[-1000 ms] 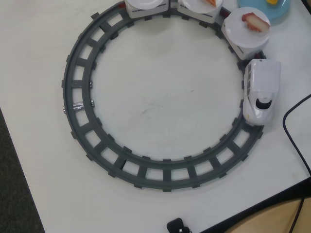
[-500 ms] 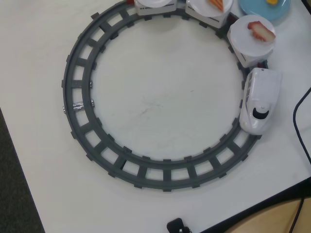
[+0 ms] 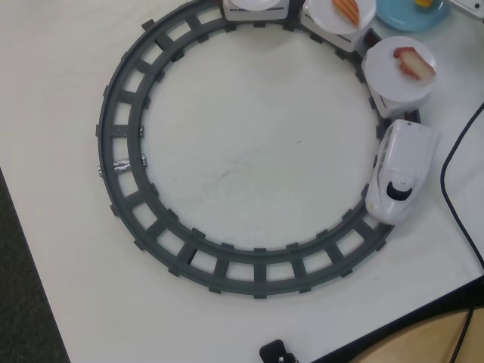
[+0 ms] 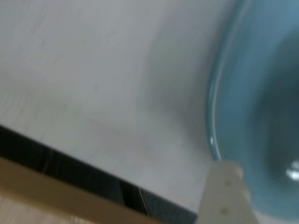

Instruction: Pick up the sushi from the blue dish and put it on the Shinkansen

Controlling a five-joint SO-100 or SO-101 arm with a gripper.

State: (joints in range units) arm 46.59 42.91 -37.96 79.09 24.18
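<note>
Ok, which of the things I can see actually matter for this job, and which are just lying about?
Matters:
- yellow sushi, barely visible at the overhead view's top edge
- blue dish under it
- Shinkansen on the track, with its white plates
- a pale gripper finger, in the wrist view only

Lying about:
- orange-striped piece
- red-and-white piece
- black cable

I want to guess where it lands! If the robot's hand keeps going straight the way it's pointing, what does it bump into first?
Probably the blue dish. In the wrist view, one white finger of the hand sits right at the dish's rim, with the dish filling the right side of the view. The picture is blurry, so the gap is hard to judge.
</note>
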